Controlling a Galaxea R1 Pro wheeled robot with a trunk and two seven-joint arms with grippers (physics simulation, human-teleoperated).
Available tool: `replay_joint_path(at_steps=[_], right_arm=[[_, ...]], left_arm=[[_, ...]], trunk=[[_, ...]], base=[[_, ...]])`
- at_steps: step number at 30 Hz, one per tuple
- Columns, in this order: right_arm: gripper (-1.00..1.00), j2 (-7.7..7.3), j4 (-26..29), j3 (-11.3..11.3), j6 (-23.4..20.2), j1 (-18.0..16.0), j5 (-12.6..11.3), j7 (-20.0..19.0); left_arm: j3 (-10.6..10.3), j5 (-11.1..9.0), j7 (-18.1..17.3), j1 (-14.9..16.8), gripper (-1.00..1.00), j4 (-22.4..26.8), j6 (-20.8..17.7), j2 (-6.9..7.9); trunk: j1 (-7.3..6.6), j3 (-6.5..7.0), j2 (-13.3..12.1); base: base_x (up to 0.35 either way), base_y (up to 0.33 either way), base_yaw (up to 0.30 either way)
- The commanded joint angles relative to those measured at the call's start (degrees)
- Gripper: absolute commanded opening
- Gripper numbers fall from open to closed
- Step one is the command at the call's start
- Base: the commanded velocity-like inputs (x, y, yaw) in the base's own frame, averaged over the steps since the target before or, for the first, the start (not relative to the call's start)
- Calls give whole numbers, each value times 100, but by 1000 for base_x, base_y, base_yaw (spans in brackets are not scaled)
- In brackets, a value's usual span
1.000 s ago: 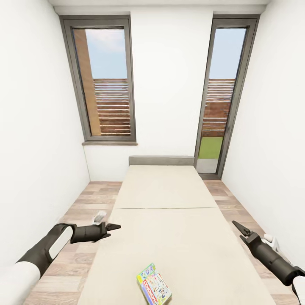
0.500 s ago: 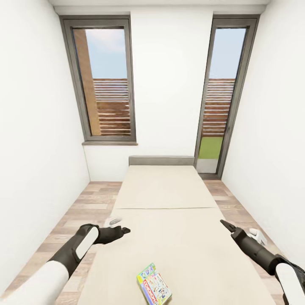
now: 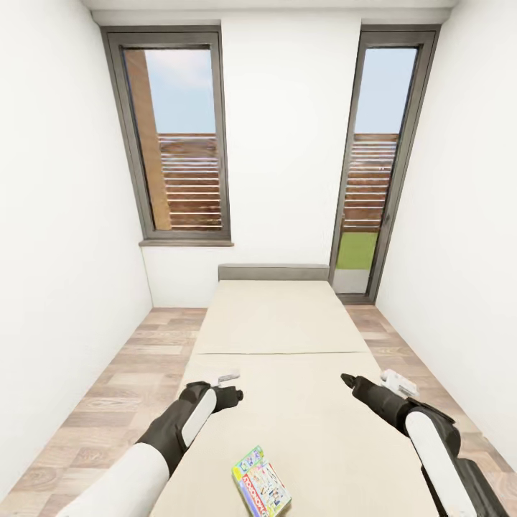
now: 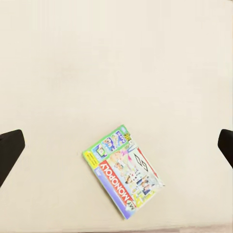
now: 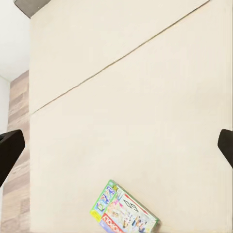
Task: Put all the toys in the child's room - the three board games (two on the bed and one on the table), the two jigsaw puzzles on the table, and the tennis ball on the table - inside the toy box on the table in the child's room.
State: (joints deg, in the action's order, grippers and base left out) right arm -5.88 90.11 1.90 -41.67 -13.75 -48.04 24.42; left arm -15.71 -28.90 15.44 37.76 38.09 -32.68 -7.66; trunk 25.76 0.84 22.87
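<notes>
Beige bed [image 3: 280, 323] holds one board game [image 3: 261, 491] — both pincers spread above.

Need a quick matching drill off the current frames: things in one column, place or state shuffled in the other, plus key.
Things:
1. board game
2. left gripper
3. right gripper
4. headboard

Places/states:
A. grey, at the far end of the bed
B. lying flat on the mattress, near end
C. open, above the bed's left half
D. open, above the bed's right half

Pairs: 1-B, 2-C, 3-D, 4-A
</notes>
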Motion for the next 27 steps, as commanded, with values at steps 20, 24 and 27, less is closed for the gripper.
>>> replay_joint_path(at_steps=[20, 24, 27], right_arm=[[100, 9, 32, -1042, -57, -391, -99, 1510], [100, 14, 32, -1056, -54, -392, -97, 1510], [100, 17, 36, -1065, -51, -392, -92, 1512]], left_arm=[[-28, 394, 214, 3, 100, -542, 702, -234], [-34, 409, 220, 3, 100, -536, 673, -234], [-31, 411, 222, 3, 100, -533, 670, -234]], trunk=[[2, -3, 5], [2, -3, 5], [2, -3, 5]], base=[[0, -3, 0], [0, -174, 0], [7, -250, 0]])
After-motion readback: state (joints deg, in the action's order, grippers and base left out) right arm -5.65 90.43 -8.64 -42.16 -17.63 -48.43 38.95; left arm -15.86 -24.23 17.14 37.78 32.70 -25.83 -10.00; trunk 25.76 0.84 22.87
